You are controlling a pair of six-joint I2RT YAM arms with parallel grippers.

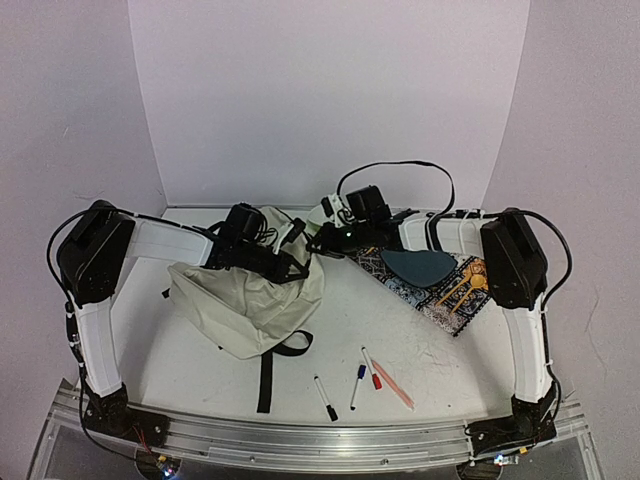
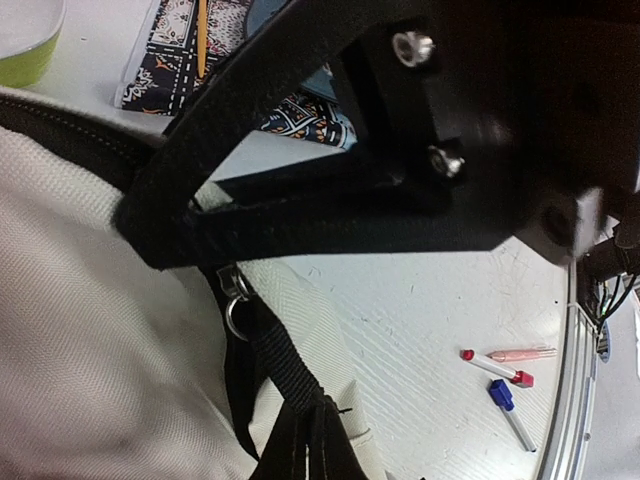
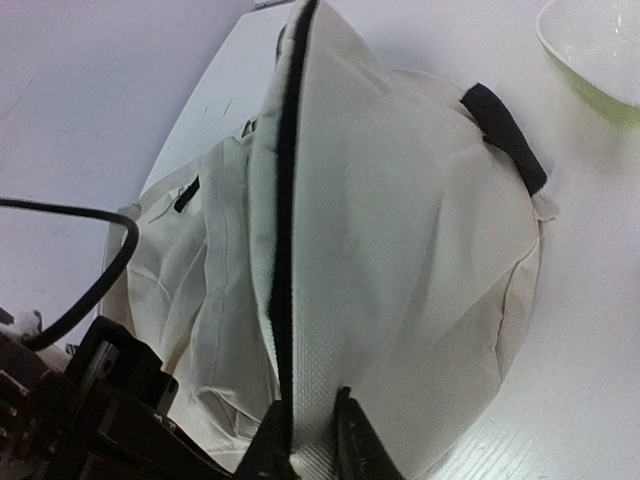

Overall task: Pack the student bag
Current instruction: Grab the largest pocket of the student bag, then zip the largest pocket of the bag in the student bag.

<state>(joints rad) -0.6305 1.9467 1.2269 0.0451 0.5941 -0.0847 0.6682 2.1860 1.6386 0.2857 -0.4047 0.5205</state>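
Observation:
The student bag (image 1: 245,300) is a cream fabric backpack with black straps, lying left of the table's middle. My left gripper (image 1: 292,264) is at the bag's upper right corner. In the left wrist view it (image 2: 300,450) is shut on a black webbing strap (image 2: 285,370) below a metal ring. My right gripper (image 1: 325,240) reaches in from the right to the same corner. In the right wrist view it (image 3: 312,450) is shut on the bag's cream fabric edge (image 3: 320,380) beside the black zipper line, holding it lifted.
A patterned placemat (image 1: 455,290) with a dark teal plate (image 1: 418,266) on it lies at the right. Three markers (image 1: 357,385) and a pink pen (image 1: 392,385) lie near the front edge. A pale green bowl (image 3: 600,45) sits just beyond the bag.

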